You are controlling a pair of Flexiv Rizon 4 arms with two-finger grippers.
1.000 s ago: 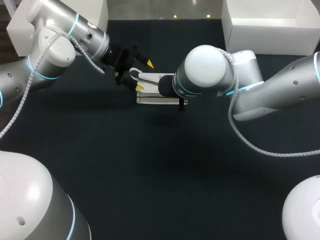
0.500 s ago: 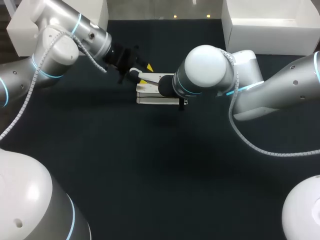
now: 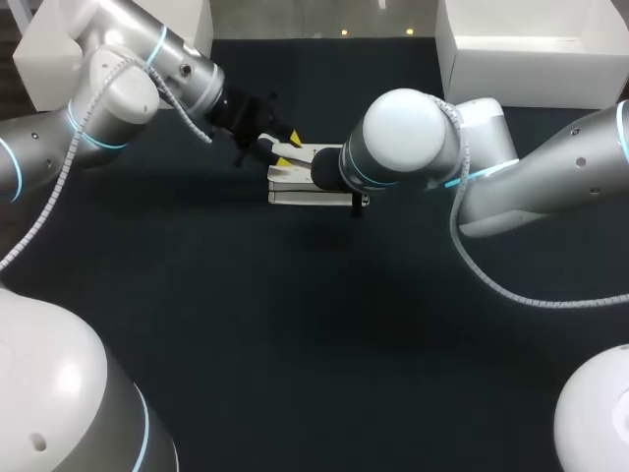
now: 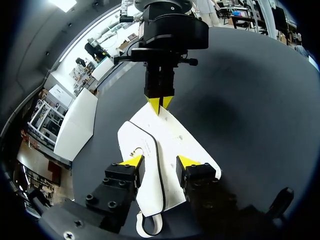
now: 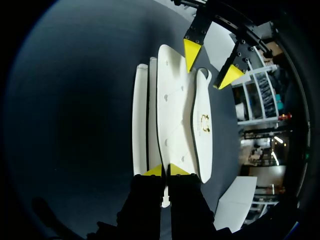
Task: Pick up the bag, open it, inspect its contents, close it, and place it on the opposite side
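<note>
Right pincer (image 5: pixel 165 171) hidden beneath right arm (image 3: pixel 403 138) in head view; bag (image 3: pixel 293 194) partly covered.

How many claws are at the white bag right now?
2. The right claw is shut on one end of the bag; the left claw stands open astride the opposite end.

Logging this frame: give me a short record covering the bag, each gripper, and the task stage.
bag: white bag, near the middle of the dark table, flap appears down
left gripper: left gripper open, one finger on each side of the bag's handle end
right gripper: right gripper shut on the bag's opposite end
stage: bag held at one end and straddled at the other, appears to rest on the table, not yet opened
</note>
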